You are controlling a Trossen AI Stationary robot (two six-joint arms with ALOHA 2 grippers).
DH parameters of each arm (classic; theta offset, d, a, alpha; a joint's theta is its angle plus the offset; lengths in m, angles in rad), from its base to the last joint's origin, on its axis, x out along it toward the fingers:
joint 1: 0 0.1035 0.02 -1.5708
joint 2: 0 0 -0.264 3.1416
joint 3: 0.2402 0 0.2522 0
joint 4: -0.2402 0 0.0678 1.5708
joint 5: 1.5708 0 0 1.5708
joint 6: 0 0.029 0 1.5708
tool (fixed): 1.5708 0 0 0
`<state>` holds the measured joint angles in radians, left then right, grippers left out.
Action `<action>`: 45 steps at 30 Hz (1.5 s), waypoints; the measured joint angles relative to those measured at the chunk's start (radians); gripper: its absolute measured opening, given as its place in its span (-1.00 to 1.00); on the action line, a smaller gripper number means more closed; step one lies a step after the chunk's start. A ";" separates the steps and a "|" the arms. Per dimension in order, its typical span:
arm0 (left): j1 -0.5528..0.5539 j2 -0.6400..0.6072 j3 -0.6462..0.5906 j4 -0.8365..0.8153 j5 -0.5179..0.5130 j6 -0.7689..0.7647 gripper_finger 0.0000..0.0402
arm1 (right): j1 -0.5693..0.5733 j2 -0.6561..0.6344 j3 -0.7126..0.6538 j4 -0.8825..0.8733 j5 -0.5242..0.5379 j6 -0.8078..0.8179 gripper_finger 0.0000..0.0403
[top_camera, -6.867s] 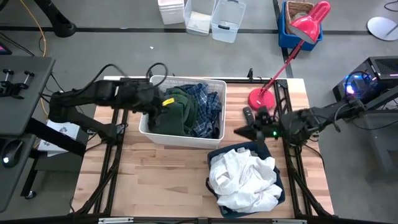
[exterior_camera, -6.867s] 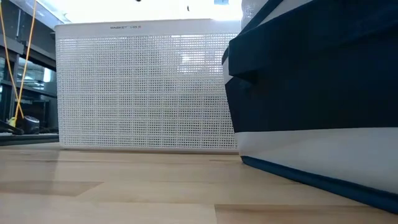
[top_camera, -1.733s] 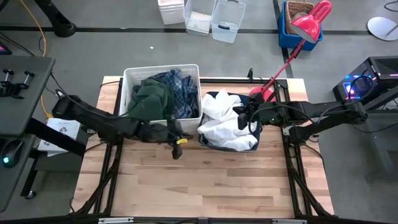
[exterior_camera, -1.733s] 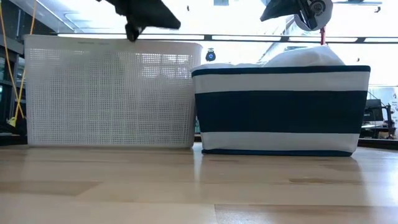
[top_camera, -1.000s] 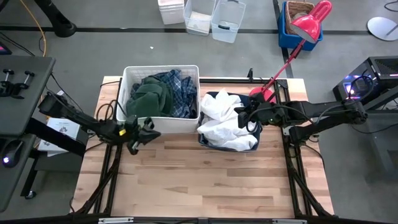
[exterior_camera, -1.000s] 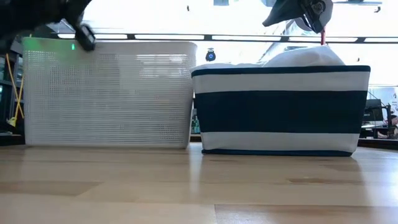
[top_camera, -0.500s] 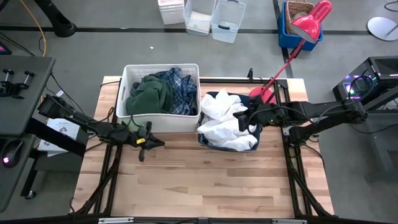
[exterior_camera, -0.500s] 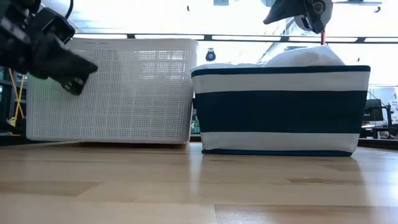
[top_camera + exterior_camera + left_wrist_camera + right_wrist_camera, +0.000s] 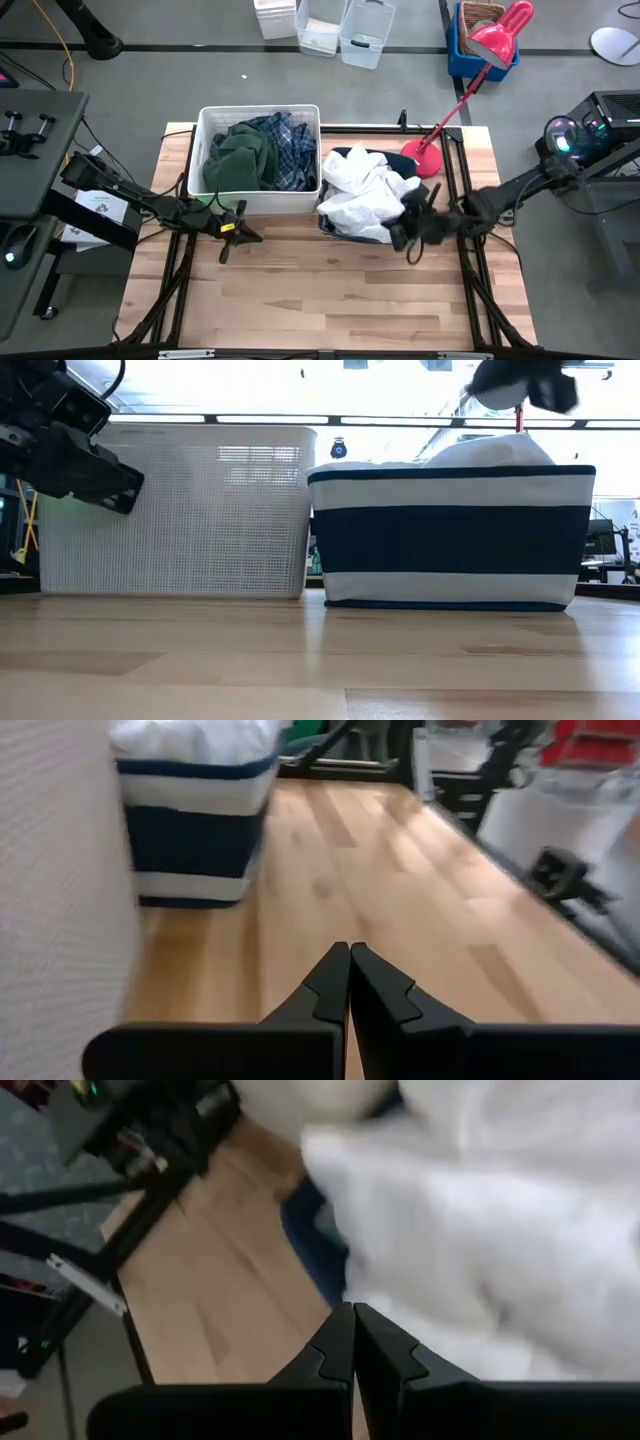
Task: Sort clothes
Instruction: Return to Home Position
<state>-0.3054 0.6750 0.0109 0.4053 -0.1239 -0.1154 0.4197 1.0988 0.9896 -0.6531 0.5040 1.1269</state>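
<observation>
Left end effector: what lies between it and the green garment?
In the high view, only the white bin's front wall separates the shut left end effector from the dark green garment.

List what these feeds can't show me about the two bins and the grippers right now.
1. Low view: the white bin's mesh wall hides its contents. The navy bin shows only the top of the white clothes.
2. High view: the dark green garment, plaid shirt and white clothes cover anything beneath. No grey one shows.
3. High view: the right gripper is blurred and its outline is unclear.

Smooth wood table (image 9: 330, 290), perforated plastic bin (image 9: 180, 510), soft cloth clothes (image 9: 362, 190)
</observation>
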 joint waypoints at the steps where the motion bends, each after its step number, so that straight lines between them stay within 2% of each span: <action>1: 0.000 0.000 0.000 0.000 0.020 -0.019 -1.00 | 0.029 -0.001 -0.029 0.009 0.004 0.041 -1.00; 5: 0.000 0.000 0.000 0.002 0.050 -0.062 -1.00 | 0.118 -0.039 -0.194 0.144 0.066 0.171 -1.00; 7: 0.000 0.000 0.000 0.003 0.052 -0.063 -1.00 | 0.109 -0.087 -0.299 0.312 0.105 0.142 -1.00; 9: 0.000 0.000 0.000 0.002 0.055 -0.063 -1.00 | 0.058 -0.147 -0.416 0.528 0.103 0.037 -1.00; 11: 0.000 0.000 0.000 0.002 0.057 -0.063 -1.00 | -0.020 -0.210 -0.537 0.760 0.018 -0.097 -1.00; 14: 0.000 0.000 0.000 0.002 0.058 -0.064 -1.00 | -0.169 -0.299 -0.694 1.020 -0.174 -0.248 -1.00; 18: 0.000 0.000 0.001 0.002 0.061 -0.065 -1.00 | -0.309 -0.416 -0.841 1.171 -0.384 -0.366 -1.00; 23: 0.000 0.000 0.001 0.002 0.063 -0.065 -1.00 | -0.358 -0.536 -0.968 1.300 -0.505 -0.437 -1.00; 28: 0.000 0.000 0.001 0.002 0.064 -0.066 -1.00 | -0.356 -0.607 -0.980 1.250 -0.520 -0.620 -1.00; 33: 0.000 0.000 0.001 0.002 0.064 -0.066 -1.00 | -0.356 -0.615 -0.980 1.091 -0.503 -0.774 -1.00; 38: 0.000 0.000 0.001 0.002 0.064 -0.066 -1.00 | -0.355 -0.616 -0.979 0.960 -0.499 -0.770 -1.00; 42: -0.001 0.000 0.001 0.002 0.064 -0.066 -1.00 | -0.355 -0.616 -0.978 0.921 -0.494 -0.770 -1.00; 45: -0.001 0.000 0.001 0.002 0.064 -0.066 -1.00 | -0.353 -0.673 -0.980 0.892 -0.495 -0.770 -1.00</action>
<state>-0.3061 0.6750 0.0120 0.4076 -0.0597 -0.1810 0.0669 0.4255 0.0097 0.2391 0.0091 0.3574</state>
